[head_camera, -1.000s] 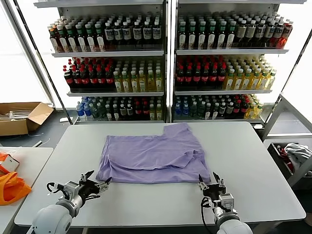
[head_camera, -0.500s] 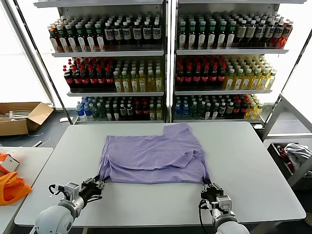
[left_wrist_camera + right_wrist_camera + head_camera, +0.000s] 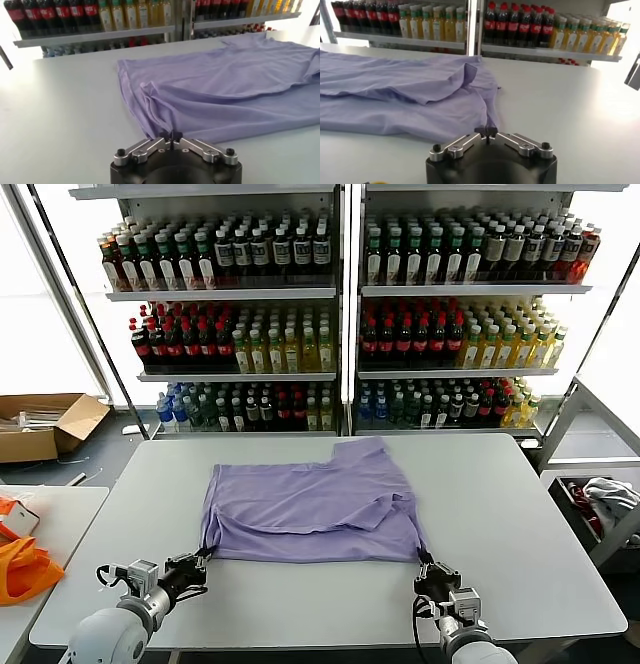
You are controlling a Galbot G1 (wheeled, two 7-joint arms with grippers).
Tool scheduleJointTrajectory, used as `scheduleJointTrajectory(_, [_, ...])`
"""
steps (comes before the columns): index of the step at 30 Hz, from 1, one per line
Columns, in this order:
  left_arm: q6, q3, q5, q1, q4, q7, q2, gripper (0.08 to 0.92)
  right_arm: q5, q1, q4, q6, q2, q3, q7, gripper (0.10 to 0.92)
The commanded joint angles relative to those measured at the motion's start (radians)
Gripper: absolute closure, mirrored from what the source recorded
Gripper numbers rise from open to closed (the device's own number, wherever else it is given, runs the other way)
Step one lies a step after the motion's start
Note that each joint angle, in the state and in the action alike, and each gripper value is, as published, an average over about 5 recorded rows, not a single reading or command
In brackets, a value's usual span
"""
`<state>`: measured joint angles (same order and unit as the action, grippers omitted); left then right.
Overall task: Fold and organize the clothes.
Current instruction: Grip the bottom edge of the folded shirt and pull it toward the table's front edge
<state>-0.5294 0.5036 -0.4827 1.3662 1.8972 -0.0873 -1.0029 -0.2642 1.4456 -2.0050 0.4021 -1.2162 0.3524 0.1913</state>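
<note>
The lavender T-shirt (image 3: 310, 506) lies partly folded on the grey table (image 3: 520, 534), plain side up. My left gripper (image 3: 193, 563) is shut on the shirt's near left corner. It also shows in the left wrist view (image 3: 172, 138), with the shirt (image 3: 225, 85) spread beyond it. My right gripper (image 3: 428, 566) is shut on the near right corner. In the right wrist view (image 3: 486, 132) the shirt (image 3: 405, 90) stretches away from the jaws.
Drink shelves (image 3: 340, 314) stand behind the table. An orange bag (image 3: 22, 569) lies on a side table at the left. A cardboard box (image 3: 45, 424) sits on the floor at far left. A bin with cloth (image 3: 600, 504) is at the right.
Both grippers closed on the shirt's near corners. The near hem has been drawn slightly toward me and the cloth has tightened at the corners.
</note>
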Motion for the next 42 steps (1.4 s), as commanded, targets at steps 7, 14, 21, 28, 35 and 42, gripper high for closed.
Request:
scheduleJointTrajectory(7, [-0.008,-0.001,-0.035,0.024,0.045,0.007,0.007,0.911,-0.019,-0.014,0.012,0.006,-0.003,-0.004,-0.001,0.837])
scheduleJointTrajectory(14, [-0.006,-0.001,-0.034,0.024,0.044,-0.001,0.010,0.911,-0.024,-0.062,0.050,0.034,-0.005,-0.019,0.004,0.638])
scheduleJointTrajectory(21, [-0.004,0.000,-0.031,0.023,0.046,-0.006,0.013,0.911,-0.059,-0.075,0.061,0.041,-0.008,-0.026,0.012,0.626])
scheduleJointTrajectory(28, [-0.003,-0.001,-0.024,0.023,0.047,-0.008,0.012,0.911,-0.145,-0.056,0.031,0.070,0.002,-0.016,0.029,0.825])
scheduleJointTrajectory(35, [-0.005,0.003,-0.015,0.043,0.061,-0.011,0.015,0.911,-0.182,-0.019,-0.020,0.086,0.011,-0.010,0.023,0.918])
scheduleJointTrajectory(42, [-0.023,0.029,-0.018,0.122,0.131,-0.002,0.004,0.911,-0.172,0.073,-0.108,0.086,0.041,0.007,0.006,0.918])
